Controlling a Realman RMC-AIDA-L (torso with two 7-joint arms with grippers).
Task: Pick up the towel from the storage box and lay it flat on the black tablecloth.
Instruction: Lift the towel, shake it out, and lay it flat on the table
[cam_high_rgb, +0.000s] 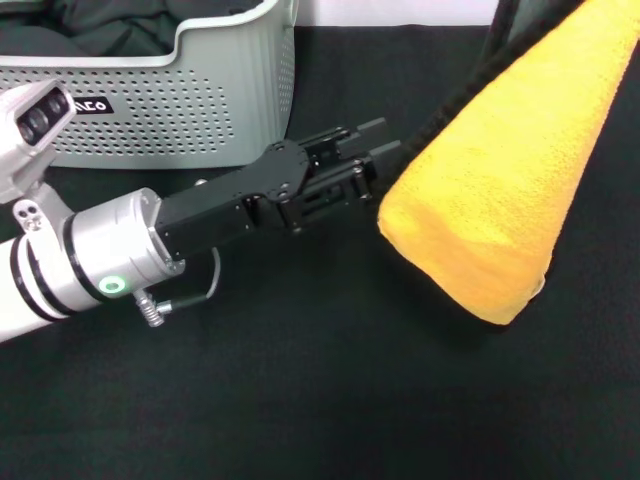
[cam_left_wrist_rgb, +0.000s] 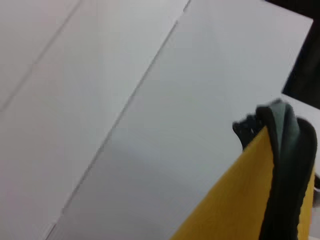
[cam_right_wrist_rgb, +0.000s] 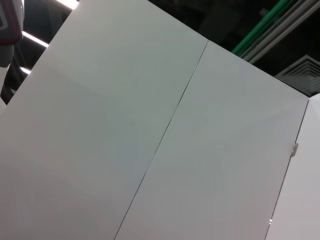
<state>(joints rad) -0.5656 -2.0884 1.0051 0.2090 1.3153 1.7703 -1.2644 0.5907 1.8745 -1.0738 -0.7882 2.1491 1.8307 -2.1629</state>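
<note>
My left tool (cam_high_rgb: 385, 150) reaches toward the hanging towel (cam_high_rgb: 500, 190); I cannot tell whether its jaws grip the black trim. The towel dangles folded over the black tablecloth (cam_high_rgb: 330, 400), clear of the storage box (cam_high_rgb: 200, 100). My worry: lowered bunched, it lands creased.

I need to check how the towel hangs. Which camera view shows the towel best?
The head view: the towel hangs there as a long orange fold over the black tablecloth, lower end beside the left gripper. The left wrist view shows only an orange corner with dark trim. The right wrist view shows none of it.
</note>
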